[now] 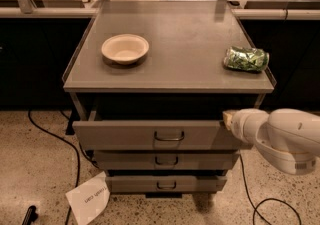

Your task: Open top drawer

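Note:
The top drawer (125,136) is the widest grey drawer of the cabinet, with a small dark pull handle (169,136) at its centre. It stands pulled out a short way, leaving a dark gap under the cabinet top. My gripper (228,118) is at the end of the white arm (280,136), which comes in from the right. The gripper sits at the drawer front's upper right corner, well right of the handle. The drawer's inside is hidden in shadow.
A cream bowl (125,48) and a crumpled green can (246,59) lie on the cabinet top (180,34). Two shorter drawers (165,160) sit below. A sheet of paper (89,200) and black cables (60,139) lie on the speckled floor.

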